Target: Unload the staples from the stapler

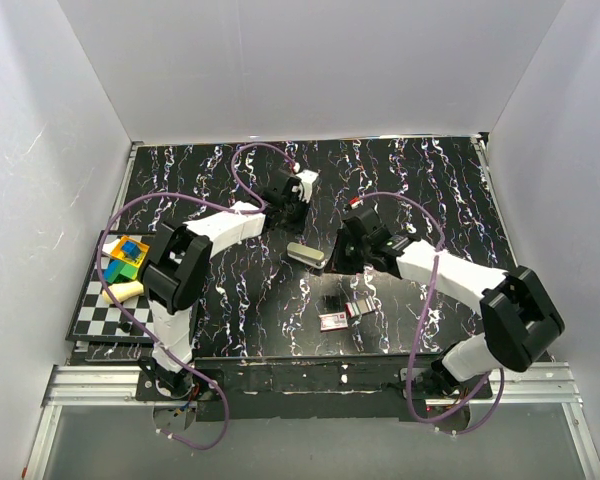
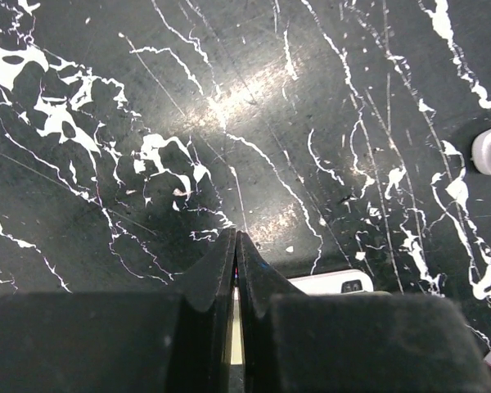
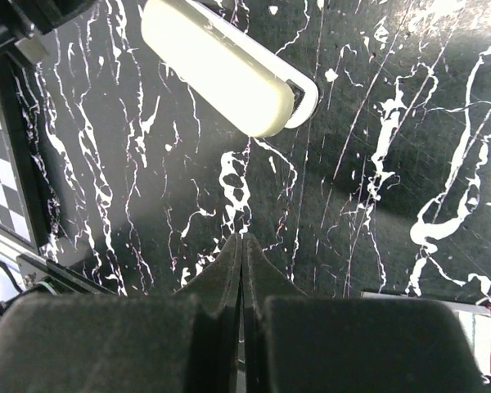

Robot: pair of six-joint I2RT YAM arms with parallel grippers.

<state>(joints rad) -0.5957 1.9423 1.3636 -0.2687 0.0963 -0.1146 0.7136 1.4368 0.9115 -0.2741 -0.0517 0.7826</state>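
Observation:
The stapler (image 1: 307, 255), cream-topped on a grey base, lies shut in the middle of the black marbled table. In the right wrist view it (image 3: 229, 65) lies just ahead of my right gripper (image 3: 242, 237), which is shut and empty; in the top view that gripper (image 1: 352, 250) is beside the stapler's right end. My left gripper (image 1: 285, 200) is shut, hovering beyond the stapler; its tips (image 2: 236, 234) meet over bare table, with a white stapler end (image 2: 331, 283) under it. A small greyish strip (image 1: 360, 307), possibly staples, lies near the front.
A small pink-and-white box (image 1: 332, 320) lies near the front middle. A checkerboard (image 1: 95, 310) at the left carries coloured blocks (image 1: 126, 258) and a cream piece (image 1: 122, 291). White walls surround the table.

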